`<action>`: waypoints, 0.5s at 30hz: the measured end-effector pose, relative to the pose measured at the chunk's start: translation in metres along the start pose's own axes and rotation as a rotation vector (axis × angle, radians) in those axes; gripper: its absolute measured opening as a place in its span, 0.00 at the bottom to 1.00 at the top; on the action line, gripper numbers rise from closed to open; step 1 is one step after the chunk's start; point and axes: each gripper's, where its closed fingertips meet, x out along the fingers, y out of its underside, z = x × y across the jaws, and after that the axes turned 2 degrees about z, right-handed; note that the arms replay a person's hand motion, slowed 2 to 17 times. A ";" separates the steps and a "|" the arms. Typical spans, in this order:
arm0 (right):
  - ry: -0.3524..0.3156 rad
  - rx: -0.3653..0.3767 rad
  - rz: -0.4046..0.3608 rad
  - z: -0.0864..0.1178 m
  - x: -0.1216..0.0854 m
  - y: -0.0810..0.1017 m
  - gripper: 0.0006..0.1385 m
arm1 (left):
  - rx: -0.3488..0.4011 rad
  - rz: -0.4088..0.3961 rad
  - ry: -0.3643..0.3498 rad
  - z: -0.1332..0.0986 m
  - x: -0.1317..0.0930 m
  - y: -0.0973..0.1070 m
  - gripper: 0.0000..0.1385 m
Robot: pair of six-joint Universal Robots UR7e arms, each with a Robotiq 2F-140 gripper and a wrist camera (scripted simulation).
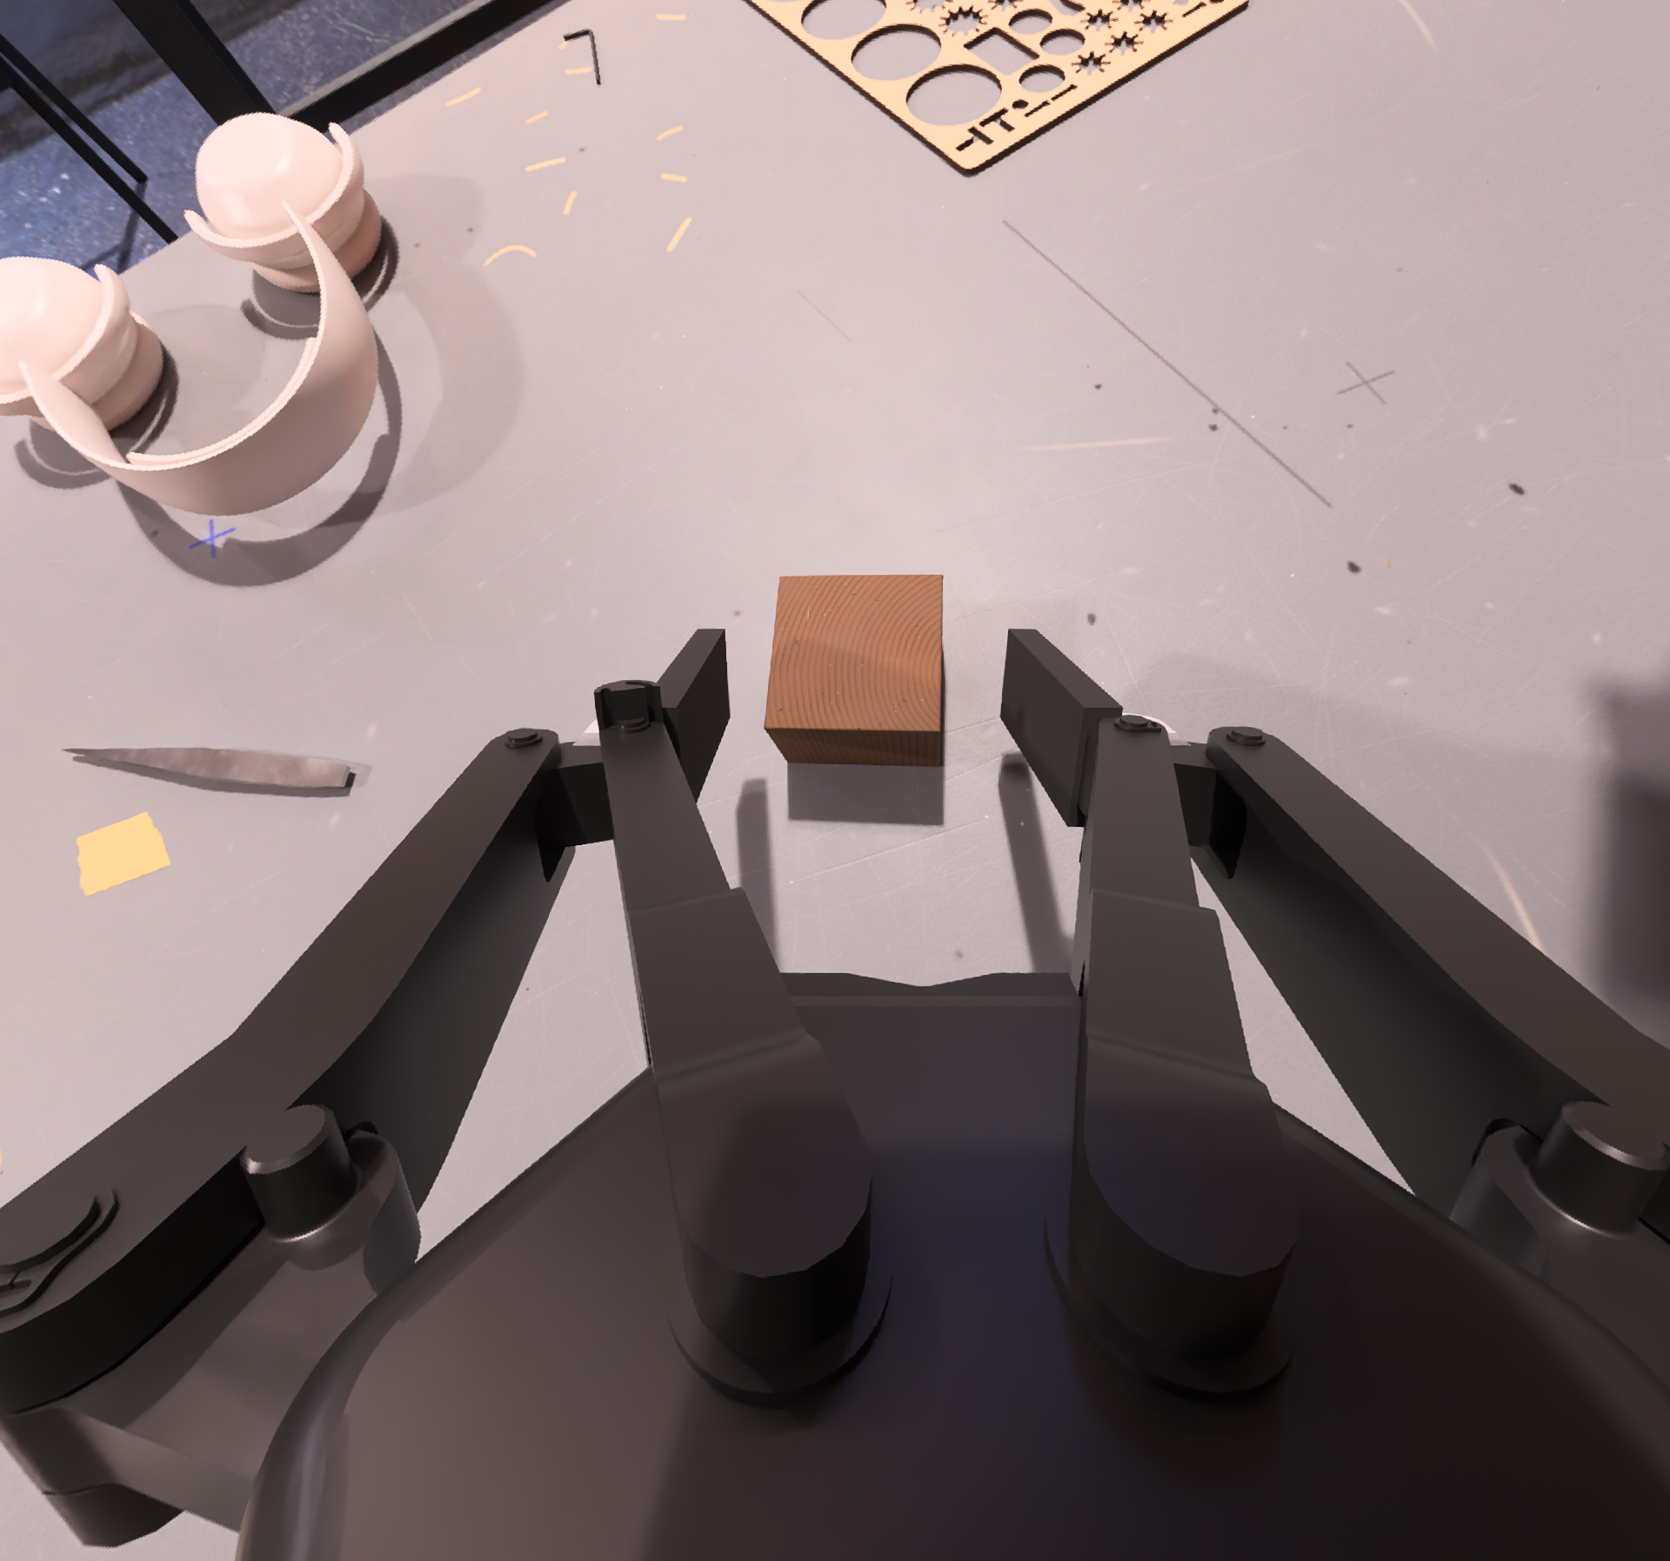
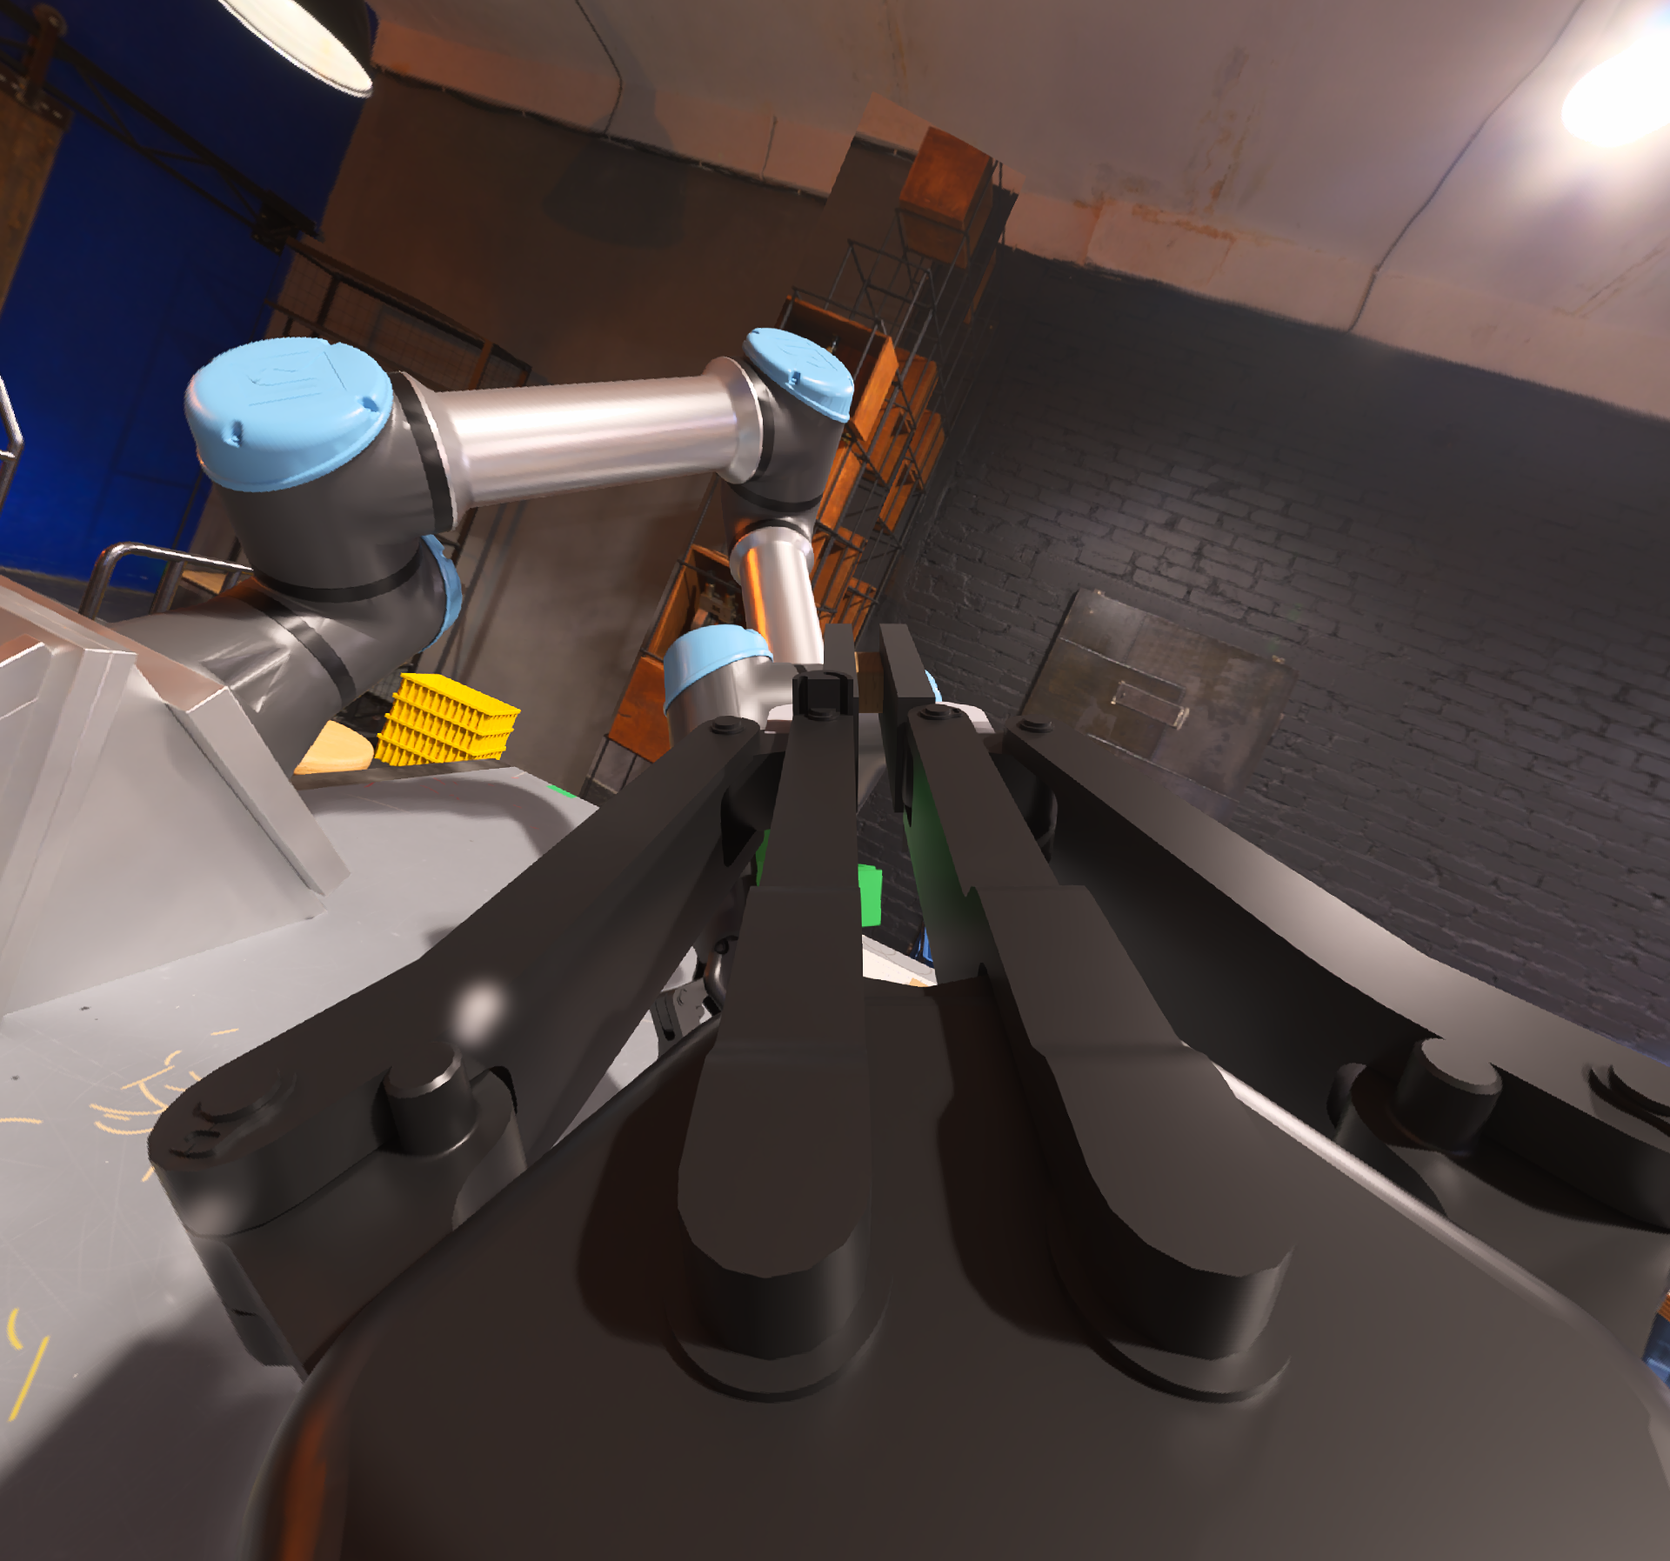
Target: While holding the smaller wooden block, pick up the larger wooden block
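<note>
1. Across the grey surface (image 1: 1175, 298), the left hand (image 1: 863, 686) hangs with its fingers spread wide
2. Between those fingers, touching neither, the larger wooden block (image 1: 854, 668) rests on the surface
3. Far right lies a tan stencil sheet (image 1: 989, 18); far left, pale pink headphones (image 1: 208, 325)
4. Left of the hand lie metal tweezers (image 1: 217, 768) and a yellow tape scrap (image 1: 122, 853)
5. Raised toward the ceiling, the right hand (image 2: 867, 668) pinches the smaller wooden block (image 2: 868, 666), only a sliver showing
</note>
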 end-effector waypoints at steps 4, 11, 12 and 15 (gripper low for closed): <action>0.001 0.000 -0.001 -0.001 -0.001 0.000 0.05 | 0.014 0.017 0.009 0.002 0.009 0.001 0.57; -0.001 -0.001 -0.005 -0.001 -0.003 -0.002 0.05 | 0.019 0.047 0.047 0.001 0.021 0.006 0.55; -0.001 -0.001 -0.006 -0.001 -0.004 -0.002 0.05 | 0.019 0.049 0.054 0.000 0.023 0.006 0.53; -0.002 -0.001 -0.010 -0.002 -0.004 -0.003 0.05 | 0.016 0.052 0.076 -0.002 0.025 0.007 0.51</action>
